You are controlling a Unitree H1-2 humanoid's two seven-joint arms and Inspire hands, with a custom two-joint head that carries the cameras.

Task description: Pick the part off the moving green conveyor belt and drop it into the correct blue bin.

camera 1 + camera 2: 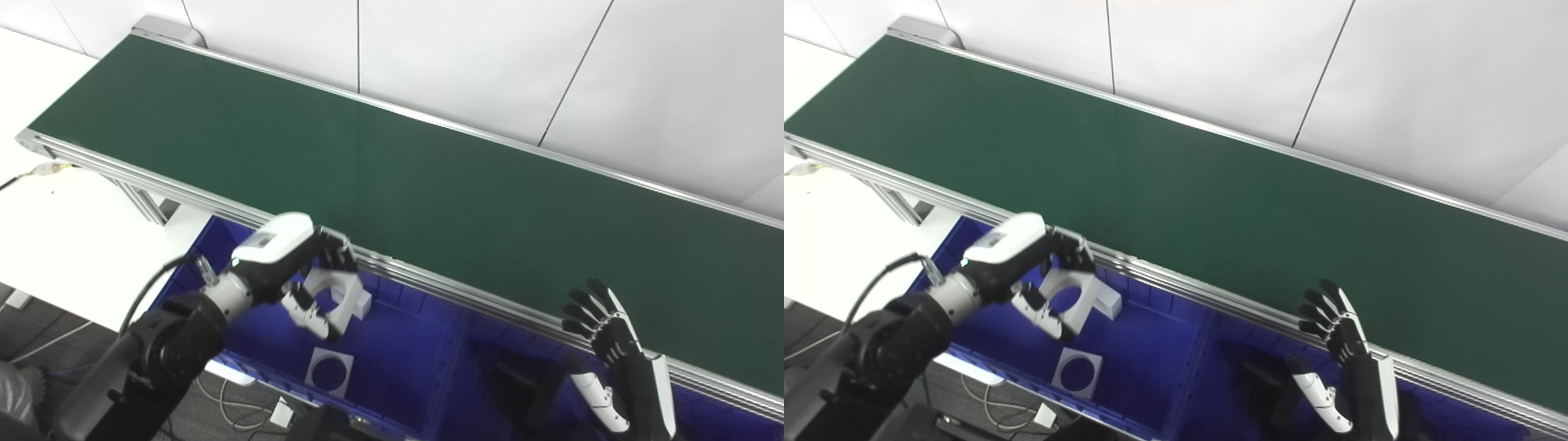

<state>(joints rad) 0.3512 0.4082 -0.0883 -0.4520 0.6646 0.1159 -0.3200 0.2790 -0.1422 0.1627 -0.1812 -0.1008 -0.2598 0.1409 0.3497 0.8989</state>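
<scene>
The left hand (294,269) grasps a white, flat, square part with a round hole (334,297) between fingers and thumb, above the smooth blue bin (392,355) just below the near aluminium rail of the matte green conveyor belt (429,184), while the right hand (612,349) hangs splayed, holding nothing, beside that rail.

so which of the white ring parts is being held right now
The white ring part in the left hand, its fingers closed on it above the left blue bin. The other ring part lies flat inside that bin.

Conveyor belt (392,165) – cut off at right edge.
</scene>
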